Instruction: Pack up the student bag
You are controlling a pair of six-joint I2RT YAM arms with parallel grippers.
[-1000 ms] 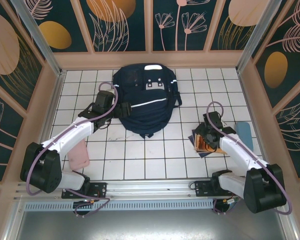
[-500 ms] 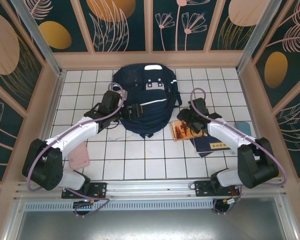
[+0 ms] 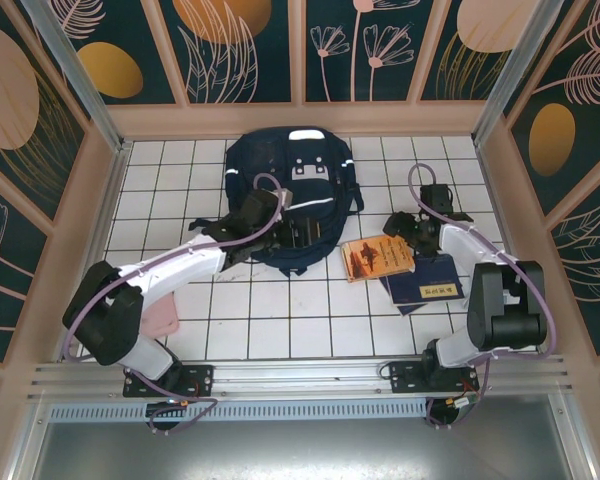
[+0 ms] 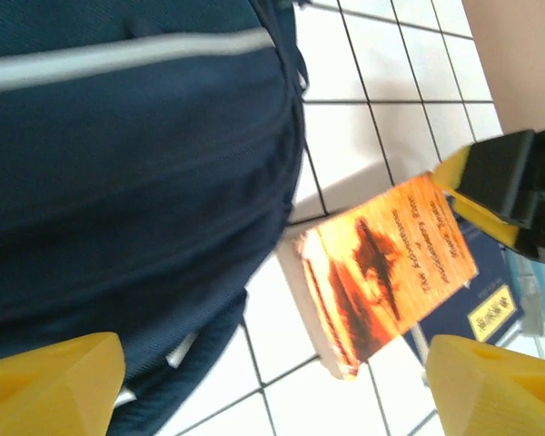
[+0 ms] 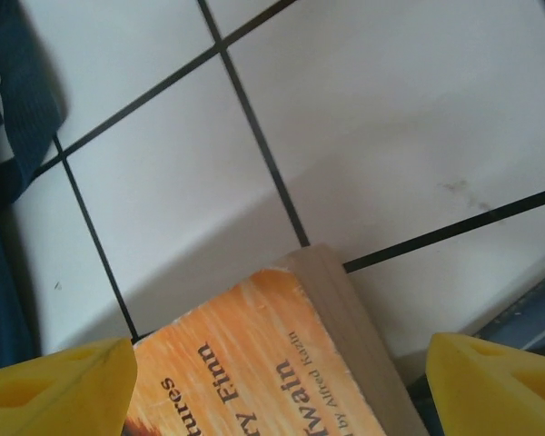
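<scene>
Left jaws apart, clamped on nothing: yellow fingertips [image 4: 50, 381] wide at the lower corners of the wrist view, only air between, the student bag [image 4: 118, 182] and an orange paperback [image 4: 391, 272] lying below. Right jaws likewise spread, a corner of that paperback below the gap, no squeeze on it. Actual contact at its far edge not clear.

Student bag flat on the white tiled surface [image 3: 280, 330], far middle, front face up. Zip state impossible to read. Orange paperback just beside the bag's right flank, resting partly over a navy book [image 3: 425, 288]. Probably parked there on purpose: close to the bag, within reach of either arm for loading. Pink case [image 3: 160, 315] near the left base, well apart from the bag, partly under the arm.

Left arm [image 3: 170, 268] stretched far forward and inward, wrist hanging over the lower half of the bag, camera looking right toward the paperback. Likely posed to find an opening or pin the fabric. Right arm [image 3: 470, 248] folded tight, elbow out to the side, wrist low at the paperback's right edge, pointing left. Judged early in the job: nothing seen inside the bag yet, opening it probably first.
</scene>
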